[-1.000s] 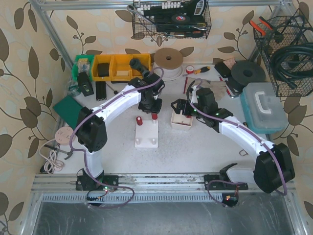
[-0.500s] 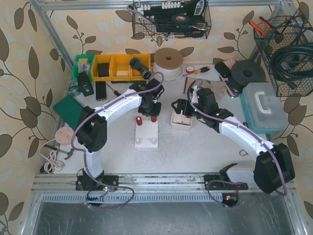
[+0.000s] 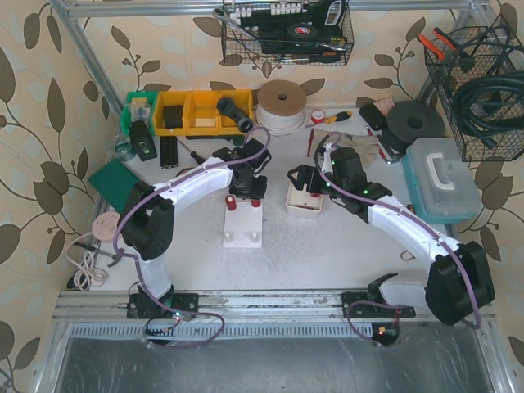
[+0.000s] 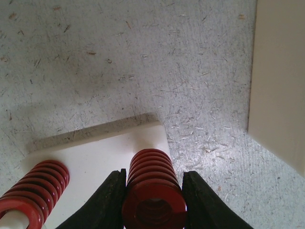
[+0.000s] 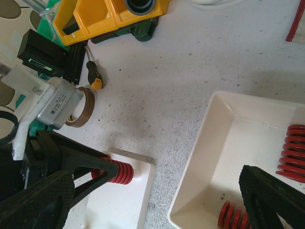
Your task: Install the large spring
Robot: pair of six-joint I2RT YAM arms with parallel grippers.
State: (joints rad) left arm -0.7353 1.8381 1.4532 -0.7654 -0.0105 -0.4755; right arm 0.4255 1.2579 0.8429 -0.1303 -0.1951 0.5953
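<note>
Red coils fill the bottom of the left wrist view: the large spring [image 4: 151, 164] is pinched across its sides by the left hand [image 4: 153, 202], one dark finger against each flank. It is probably held this way so that its open bore faces straight down toward the white base plate [image 4: 109, 148] and it can be slid on lengthwise. It hangs over the plate's far right corner, just inside the edge where the plate meets the grey table [image 4: 143, 57]. Whether a peg already sits inside the bore cannot be told, because the opening looks dark. Just beside it on the same plate stands a second red spring [image 4: 40, 183], with something white showing at its core, which suggests that it is already seated on its peg and marks how the held one should end up. The right hand [image 5: 152, 205] is spread wide and grips nothing. It hovers over the far side of the white tray [image 5: 209, 138], where spare red springs [image 5: 290, 152] lie, perhaps waiting to pick one. The seating looks under way but not confirmed. A tilted spring could catch on a peg top, so a straight push down seems called for.
</note>
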